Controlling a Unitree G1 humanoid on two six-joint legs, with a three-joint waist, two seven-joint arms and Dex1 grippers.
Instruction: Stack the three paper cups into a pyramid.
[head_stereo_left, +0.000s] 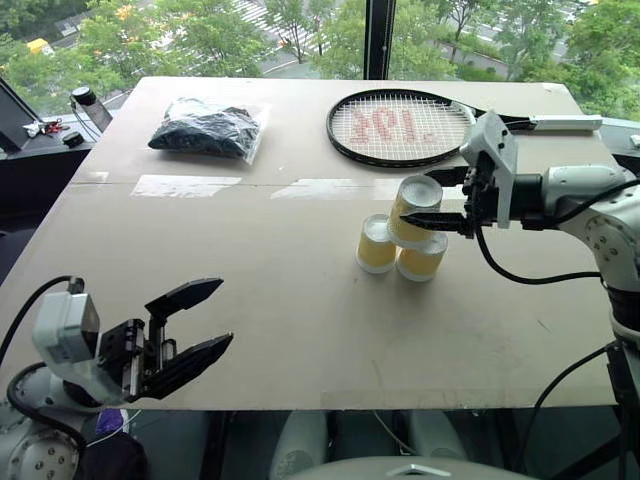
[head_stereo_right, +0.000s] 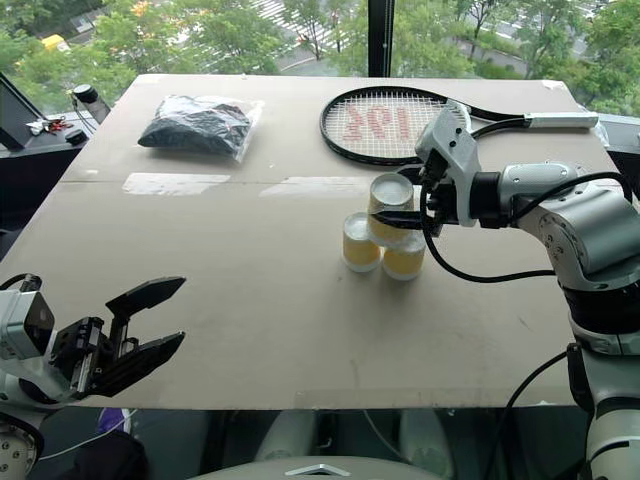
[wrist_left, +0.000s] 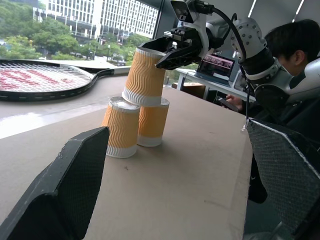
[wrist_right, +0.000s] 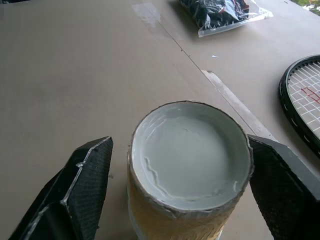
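- cups first: two of the three paper cups stand upside down and touching each other near the middle of the table, the left base cup toward the robot's left and the right base cup beside it.
- the top cup sits inverted on the pair, bridging the seam between them, so the pyramid looks formed; in the left wrist view it leans a little rather than standing plumb.
- right gripper brackets that top cup, one finger on each side near its upper end. in its own wrist view there is a gap between only the left finger and the cup wall, so the jaws read as let go, holding nothing. i judge it stays astride so the cup is fenced in if it tips.
- left gripper waits near the table's front left corner, well apart from the stack, jaws spread and empty; parked there it keeps clear of the work.
- racket lies flat just beyond the stack, and a dark bag lies at the far left, neither touching the cups.
- a person sits off the table's right side.
- risk, as i see it: a finger brushing the tilted top cup on the way out could topple it.
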